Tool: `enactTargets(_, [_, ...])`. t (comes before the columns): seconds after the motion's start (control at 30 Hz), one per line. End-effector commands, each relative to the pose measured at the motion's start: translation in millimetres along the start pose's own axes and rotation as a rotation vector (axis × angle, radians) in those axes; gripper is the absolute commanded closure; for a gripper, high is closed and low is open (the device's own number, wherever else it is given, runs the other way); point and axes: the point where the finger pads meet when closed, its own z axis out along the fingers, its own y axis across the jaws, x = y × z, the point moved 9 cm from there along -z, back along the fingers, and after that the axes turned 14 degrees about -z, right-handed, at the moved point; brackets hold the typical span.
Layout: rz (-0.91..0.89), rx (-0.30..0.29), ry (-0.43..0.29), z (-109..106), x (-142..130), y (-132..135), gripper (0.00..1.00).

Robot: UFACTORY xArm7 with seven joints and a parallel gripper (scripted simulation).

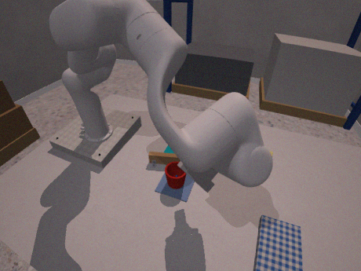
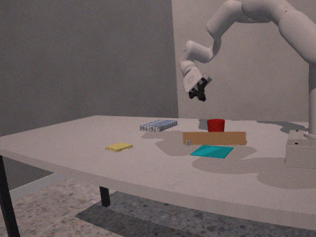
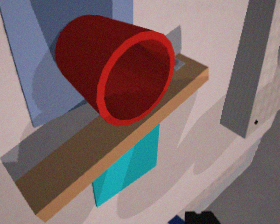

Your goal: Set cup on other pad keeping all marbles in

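The red cup (image 1: 175,175) stands upright on a blue-grey pad (image 1: 174,187), also seen in the exterior view (image 2: 216,125) and the wrist view (image 3: 115,75). A wooden rail (image 2: 214,138) lies between this pad and the teal pad (image 2: 211,151). In the wrist view the rail (image 3: 110,150) and the teal pad (image 3: 127,167) lie beyond the cup. My gripper (image 2: 198,95) hangs well above the cup, shut and empty, apart from it. The arm hides it in the top view. I cannot make out the marbles clearly.
A blue checkered block (image 2: 158,125) and a yellow pad (image 2: 119,147) lie to the left of the cup. A small grey object (image 2: 188,142) sits at the rail's end. The robot's base plate (image 1: 95,140) stands to one side of the rail.
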Motion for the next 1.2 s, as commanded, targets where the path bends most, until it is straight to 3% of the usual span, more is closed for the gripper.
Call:
enactTargets(0.0, [-0.204,0.05,0.102,0,-28,13,1.0])
enactTargets(0.17, [-0.432,0.061,0.217,5,-56,27,1.0])
enactTargets(0.27, [-0.432,0.061,0.217,5,-56,27,1.0])
enactTargets(0.33, [-0.605,0.058,0.306,9,-76,39,1.0])
enactTargets(0.53, [-0.795,0.044,0.405,15,-97,52,1.0])
enactTargets(0.63, [-0.976,0.016,0.502,21,-117,65,1.0])
enactTargets(0.7, [-0.998,0.016,0.513,21,-118,66,1.0])
enactTargets(0.73, [-1.097,-0.003,0.567,25,-128,74,1.0])
enactTargets(0.83, [-1.104,-0.003,0.571,25,-128,74,1.0])
enactTargets(0.9, [-1.283,-0.051,0.669,33,-147,89,1.0])
enactTargets(1.07, [-1.433,-0.089,0.754,39,-157,100,1.0])
enactTargets(1.17, [-1.592,-0.155,0.847,48,-175,115,1.0])
